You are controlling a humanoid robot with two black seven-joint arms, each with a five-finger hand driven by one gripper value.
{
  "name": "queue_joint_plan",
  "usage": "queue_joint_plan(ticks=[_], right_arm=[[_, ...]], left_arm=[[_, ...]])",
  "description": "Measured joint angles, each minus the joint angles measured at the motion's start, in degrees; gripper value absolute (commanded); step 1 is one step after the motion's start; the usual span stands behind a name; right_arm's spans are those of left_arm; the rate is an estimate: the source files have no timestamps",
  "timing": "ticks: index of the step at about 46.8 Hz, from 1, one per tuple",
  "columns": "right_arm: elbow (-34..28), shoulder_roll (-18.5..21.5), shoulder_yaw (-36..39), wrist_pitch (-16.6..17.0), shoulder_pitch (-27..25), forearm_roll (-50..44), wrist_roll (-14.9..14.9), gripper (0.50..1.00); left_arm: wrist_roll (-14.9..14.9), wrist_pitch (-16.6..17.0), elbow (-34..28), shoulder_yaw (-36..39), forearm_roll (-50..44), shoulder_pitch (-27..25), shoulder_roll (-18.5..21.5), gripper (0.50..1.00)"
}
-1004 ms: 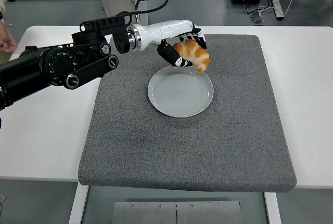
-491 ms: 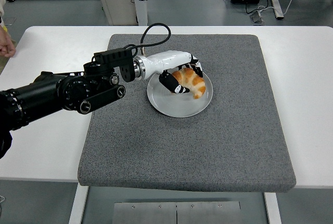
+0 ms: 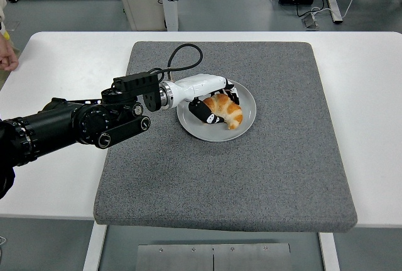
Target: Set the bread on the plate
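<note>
Bread (image 3: 224,110) — a croissant — is clasped in the left hand (image 3: 212,102), resting on the plate (image 3: 246,120) beneath the fingers (image 3: 202,110). It is judged light, soft, flaky — best held gently around its thick middle.

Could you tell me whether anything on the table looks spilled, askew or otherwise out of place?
Nothing stands out. The golden croissant sits inside the round grey plate on the grey felt mat, with the left hand closed around it. No crumbs or spills show.

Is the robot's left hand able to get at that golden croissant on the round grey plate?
Yes, it seems so: the left hand is already closed around the golden croissant over the round grey plate, nothing between them.
</note>
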Motion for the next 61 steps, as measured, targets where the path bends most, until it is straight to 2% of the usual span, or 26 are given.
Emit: queue_joint_plan(ticks=[15, 16, 17, 18, 19, 24, 42, 61], right_arm=[[0.01, 0.00, 0.00, -0.05, 0.00, 0.00, 0.00, 1.000], [0.00, 0.00, 0.00, -0.05, 0.00, 0.00, 0.00, 1.000], [0.00, 0.00, 0.00, -0.05, 0.00, 0.00, 0.00, 1.000], [0.00, 0.00, 0.00, -0.05, 0.00, 0.00, 0.00, 1.000], [0.00, 0.00, 0.00, -0.05, 0.00, 0.00, 0.00, 1.000], [0.02, 0.00, 0.00, -0.04, 0.00, 0.00, 0.00, 1.000], [0.03, 0.00, 0.00, -0.01, 0.00, 0.00, 0.00, 1.000], [0.00, 0.00, 0.00, -0.03, 0.01, 0.00, 0.00, 1.000]], left_arm=[[0.05, 0.81, -0.02, 0.04, 0.00, 0.41, -0.05, 0.500], [0.07, 0.81, -0.03, 0.03, -0.04, 0.41, -0.02, 0.547], [0.17, 0.85, -0.03, 0.02, -0.11, 0.41, -0.01, 0.722], [0.23, 0.87, -0.03, 0.01, -0.27, 0.41, 0.00, 0.862], [0.25, 0.87, -0.04, 0.00, -0.39, 0.41, 0.04, 0.897], [0.42, 1.29, -0.03, -0.26, -0.72, 0.30, 0.36, 0.949], [0.02, 1.45, -0.82, -1.32, -2.92, -0.83, 2.76, 0.968], [0.36, 0.86, -6.61, -4.36, -14.93, -9.59, 9.25, 0.969]])
